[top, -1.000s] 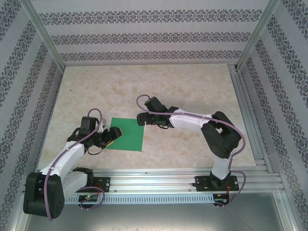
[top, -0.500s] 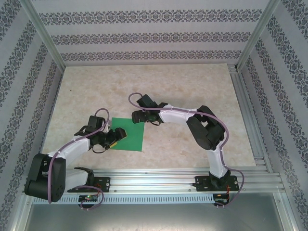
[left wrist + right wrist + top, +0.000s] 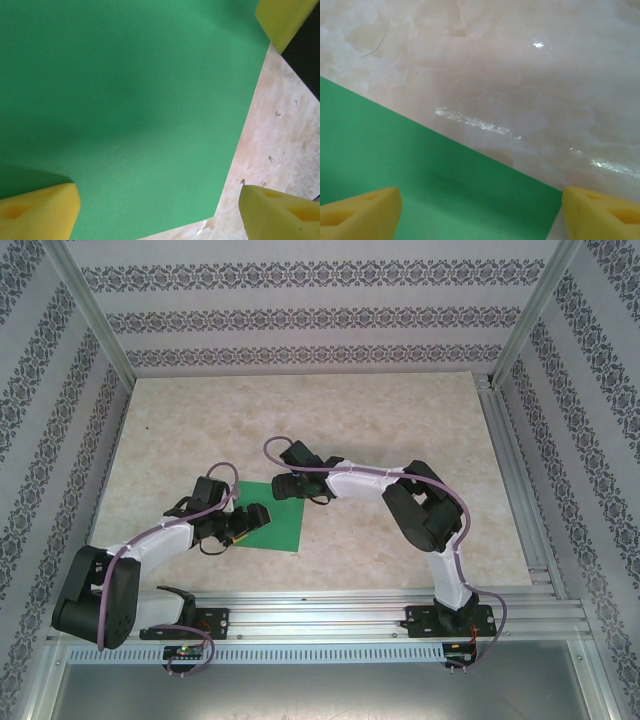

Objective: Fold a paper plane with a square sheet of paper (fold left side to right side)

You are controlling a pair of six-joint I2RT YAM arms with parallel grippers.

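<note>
You moved the left end effector point(image 3: 248, 519) and right end effector point(image 3: 284, 486) in over the flat square sheet of paper point(image 3: 282, 531), both released, empty; folding hadn't started.

Left gripper point(image 3: 250, 519) and right gripper point(image 3: 283, 487) close together; bare tabletop point(image 3: 390, 410) beyond

Pale, glossy marbled table point(image 3: 350, 420), flat bright green square sheet of paper point(image 3: 285, 525) lying on it, toward the near edge, left of centre
</note>
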